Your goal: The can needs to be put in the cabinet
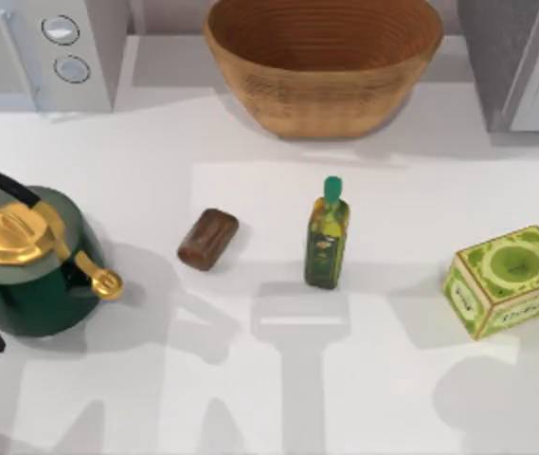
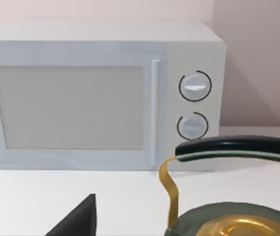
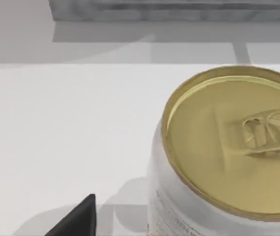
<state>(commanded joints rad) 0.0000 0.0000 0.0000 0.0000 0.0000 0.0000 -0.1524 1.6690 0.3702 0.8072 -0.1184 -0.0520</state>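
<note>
White table point(image 1: 155, 171); microwave point(image 1: 51, 47) at back left, grey cabinet point(image 1: 520, 66) at back right. Small brown block lying left of centre, untouched, well apart from the cabinet. Oil bottle point(image 1: 327, 237) upright to its right. Basket point(image 1: 323, 62) behind. Green kettle point(image 1: 27, 261) at left, green box point(image 1: 508, 280) at right. Left gripper point(image 2: 76, 221) near the kettle, facing the microwave. Right gripper point(image 3: 76, 219) beside the white gold-topped can point(image 3: 228, 147). Clenched or released: cannot tell for either.
</note>
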